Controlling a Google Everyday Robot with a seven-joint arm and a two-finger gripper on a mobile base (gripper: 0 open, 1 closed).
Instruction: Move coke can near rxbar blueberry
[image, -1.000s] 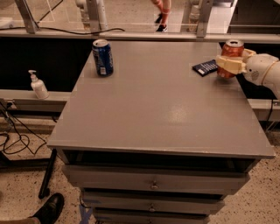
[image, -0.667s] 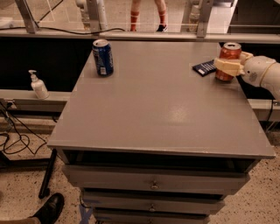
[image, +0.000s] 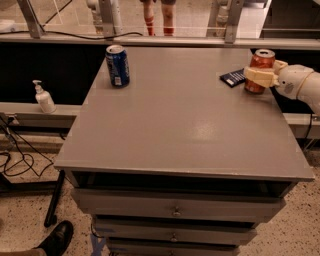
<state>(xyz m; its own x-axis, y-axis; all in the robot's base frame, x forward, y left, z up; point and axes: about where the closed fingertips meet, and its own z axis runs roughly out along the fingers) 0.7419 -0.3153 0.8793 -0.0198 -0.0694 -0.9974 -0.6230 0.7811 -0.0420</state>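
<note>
The coke can is red-orange with a silver top. It stands upright at the far right of the grey table. The rxbar blueberry, a flat dark navy bar, lies just left of the can, almost touching it. My gripper reaches in from the right edge, with its cream fingers opening around the can's middle. The can's base looks to be on or just above the table top.
A blue can stands upright at the far left of the table. A white pump bottle sits on a ledge to the left. Drawers are below the front edge. A person's legs stand behind the rail, and a shoe shows at bottom left.
The gripper and the coke can have moved down slightly beside the bar. The legs behind the rail have moved to the left.
</note>
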